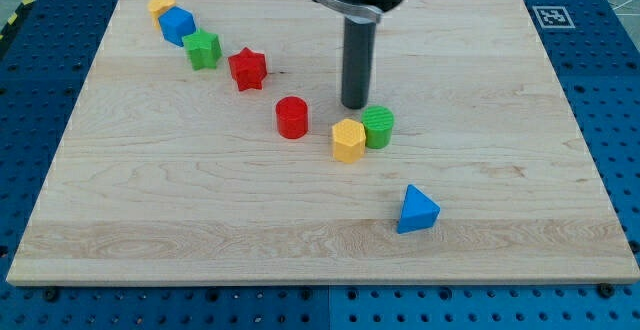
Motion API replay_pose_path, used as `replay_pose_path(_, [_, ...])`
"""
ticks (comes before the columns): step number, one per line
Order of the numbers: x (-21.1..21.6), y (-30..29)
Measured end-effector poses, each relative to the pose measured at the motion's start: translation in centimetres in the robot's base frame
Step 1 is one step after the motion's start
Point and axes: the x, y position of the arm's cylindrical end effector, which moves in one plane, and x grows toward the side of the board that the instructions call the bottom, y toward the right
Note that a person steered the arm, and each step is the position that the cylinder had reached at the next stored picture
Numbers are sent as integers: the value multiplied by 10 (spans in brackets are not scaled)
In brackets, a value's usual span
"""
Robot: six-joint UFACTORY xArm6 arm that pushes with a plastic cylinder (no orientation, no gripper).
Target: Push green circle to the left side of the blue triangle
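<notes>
Just tip (355,105) behind green circle (378,127)

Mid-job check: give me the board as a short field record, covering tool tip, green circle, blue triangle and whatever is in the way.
tool tip: my tip is on the board just above the green circle, toward the view's top
green circle: touching the yellow hexagon on its left
blue triangle: below and right of the green circle, standing alone
spot left of triangle: bare board
other blocks: red cylinder, red star, green block, blue block, yellow block
</notes>
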Motion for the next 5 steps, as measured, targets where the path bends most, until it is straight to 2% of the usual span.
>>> replay_pose_path(3, [96,25])
replay_pose_path(4, [117,25])
replay_pose_path(5, [110,25])
